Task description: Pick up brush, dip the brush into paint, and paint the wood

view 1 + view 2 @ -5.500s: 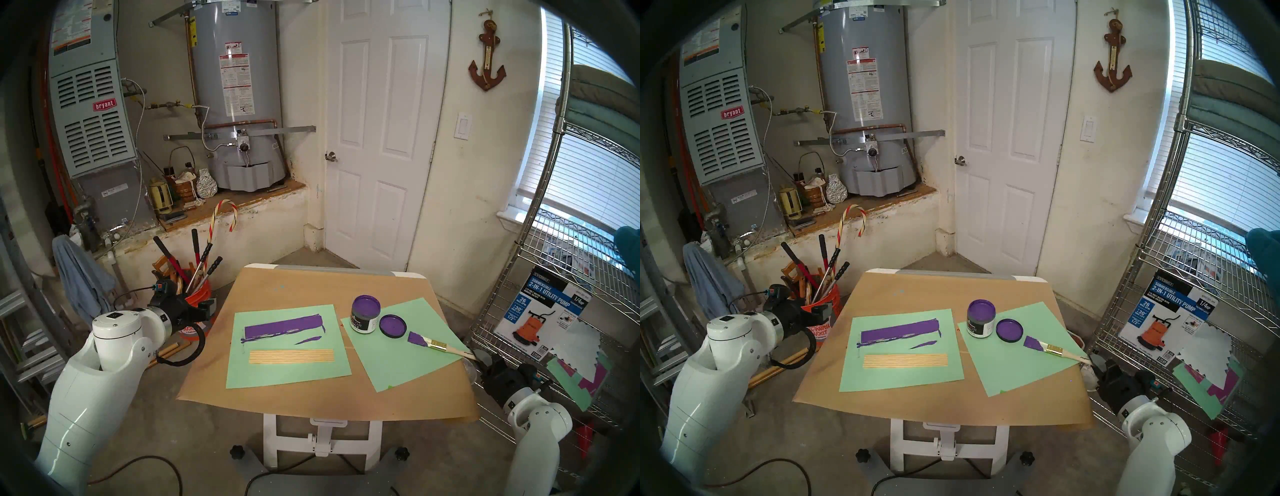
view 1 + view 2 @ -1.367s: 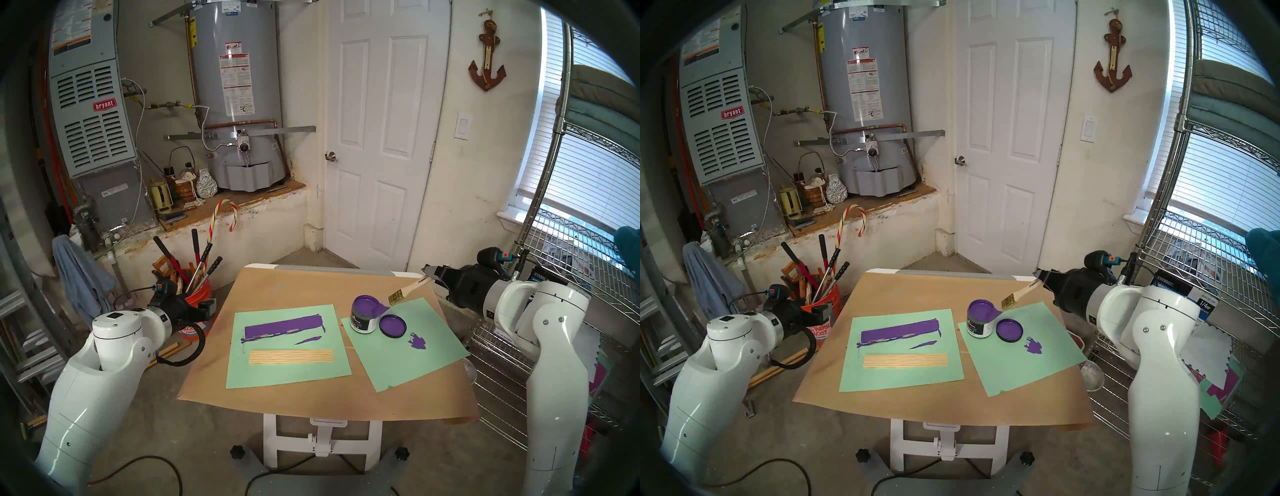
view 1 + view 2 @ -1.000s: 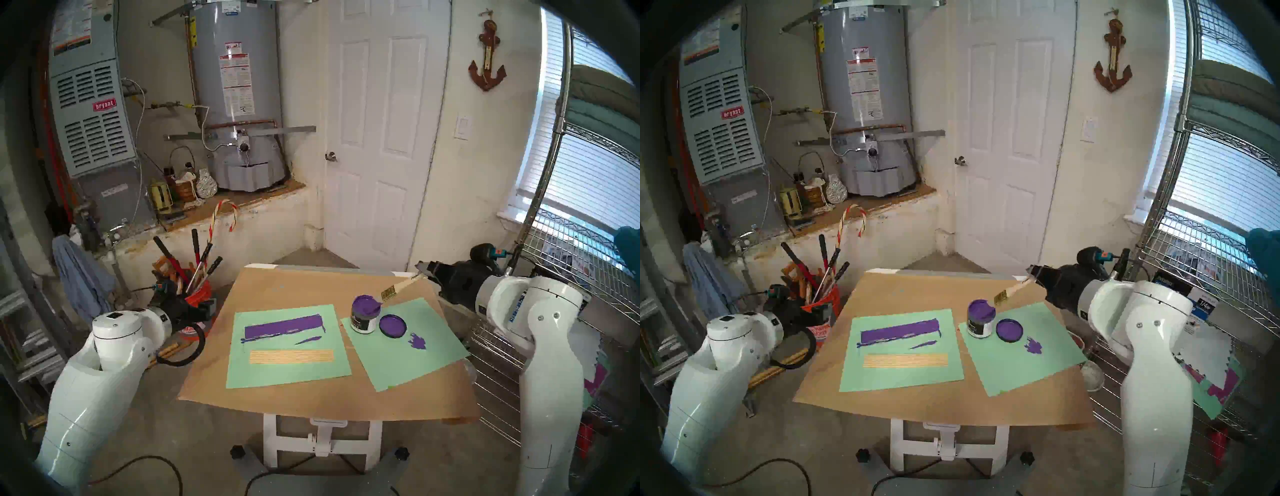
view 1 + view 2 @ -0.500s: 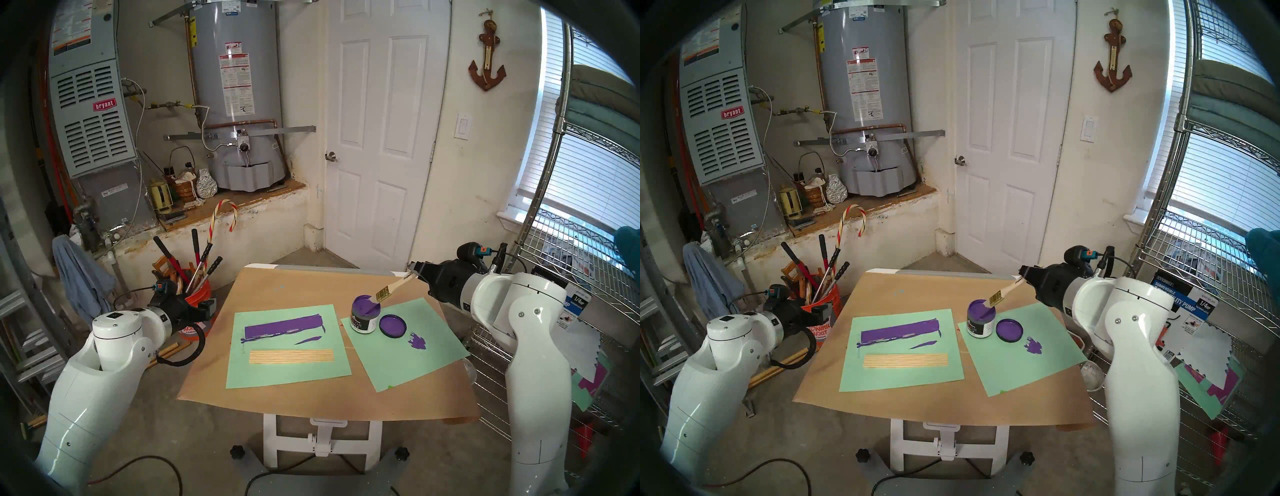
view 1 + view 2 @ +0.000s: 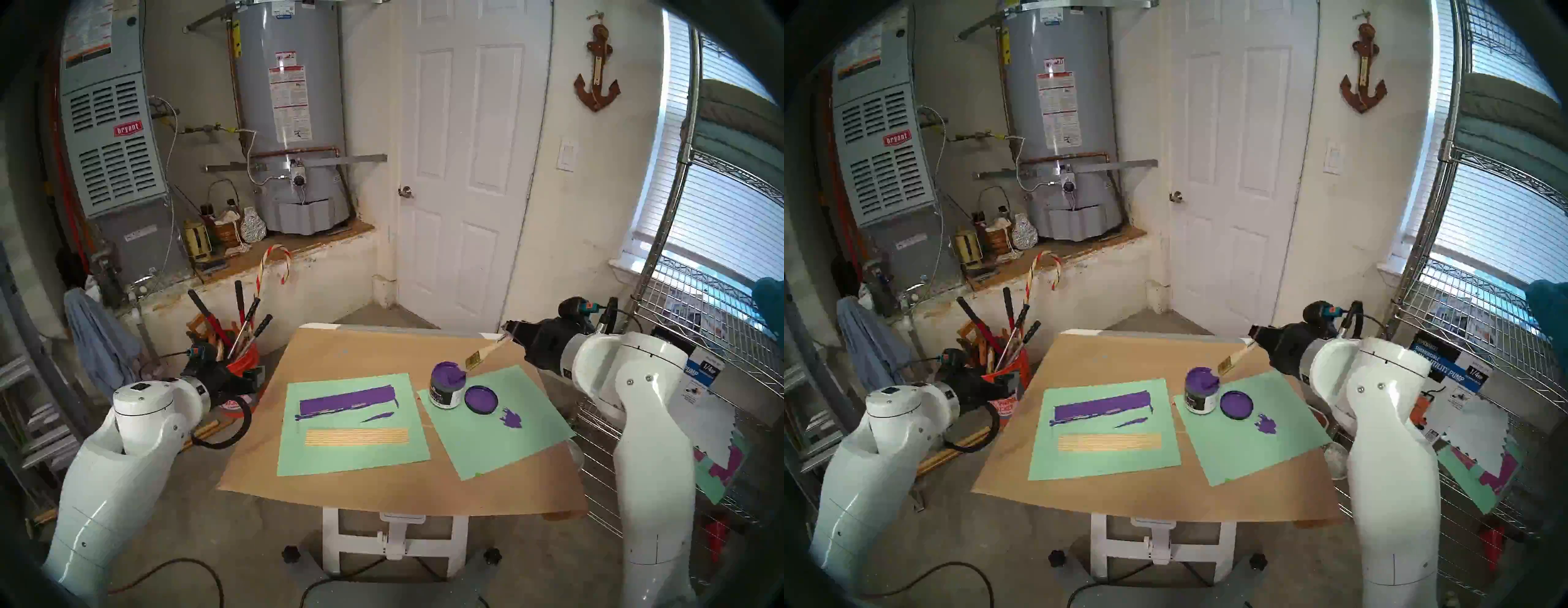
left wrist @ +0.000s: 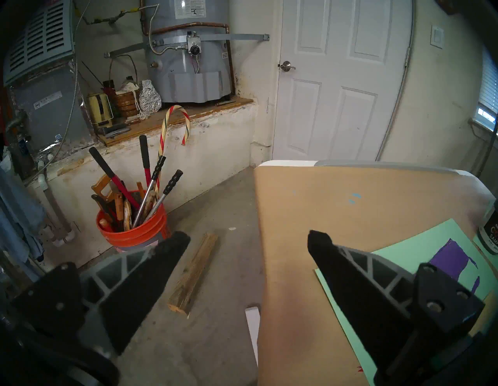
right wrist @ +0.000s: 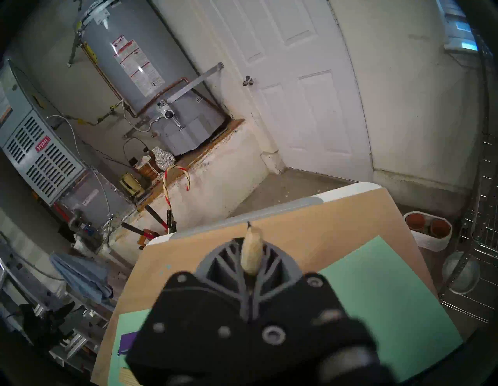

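My right gripper (image 5: 510, 334) is shut on the tail of the brush (image 5: 488, 350), held slanting down to the left. Its gold ferrule is above the right rim of the paint jar (image 5: 444, 388), and its purple bristles touch the glossy purple paint (image 5: 449, 374) there. The right wrist view shows only the handle end (image 7: 251, 252) between the closed fingers. The wood (image 5: 357, 437), a bare tan ribbed panel, lies on the left green sheet (image 5: 352, 460). My left gripper (image 6: 246, 237) is open and empty beside the table's left edge.
The purple-smeared lid (image 5: 481, 399) lies right of the jar, with a purple blot (image 5: 511, 419) beyond it on the right green sheet. A purple bar-shaped smear (image 5: 348, 403) sits behind the wood. An orange tool bucket (image 5: 242, 361) stands left, a wire shelf (image 5: 721, 339) right.
The right gripper lifted the brush off the right green sheet, leaving a blot, and brought it to the jar. In the last half second the bristles drew back slightly towards the jar's right rim.
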Motion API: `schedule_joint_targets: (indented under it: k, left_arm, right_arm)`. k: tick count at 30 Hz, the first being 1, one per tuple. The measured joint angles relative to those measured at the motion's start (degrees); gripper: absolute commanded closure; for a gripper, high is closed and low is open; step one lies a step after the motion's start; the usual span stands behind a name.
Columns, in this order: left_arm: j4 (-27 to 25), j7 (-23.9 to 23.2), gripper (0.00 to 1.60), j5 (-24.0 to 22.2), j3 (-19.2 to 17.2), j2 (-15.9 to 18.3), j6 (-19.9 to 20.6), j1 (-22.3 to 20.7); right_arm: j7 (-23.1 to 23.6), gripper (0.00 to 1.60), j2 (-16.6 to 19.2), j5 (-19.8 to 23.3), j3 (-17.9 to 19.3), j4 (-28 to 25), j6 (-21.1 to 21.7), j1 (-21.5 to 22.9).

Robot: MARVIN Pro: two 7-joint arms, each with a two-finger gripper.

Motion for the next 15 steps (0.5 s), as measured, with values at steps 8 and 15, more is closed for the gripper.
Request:
schedule_joint_targets:
  k: [8,15]
  left_arm:
    - [0.00,0.00,0.00,0.00,0.00,0.00,0.01,0.00]
    - [-0.02,0.00,0.00,0.00,-0.03,0.00,0.01,0.00]
  right_arm:
    - [0.82,1.60,0.12,-1.23,-1.19,-0.01,-0.31,-0.38]
    - [1.65,1.60,0.74,-2.82,-2.43,0.02,-1.15,-1.60]
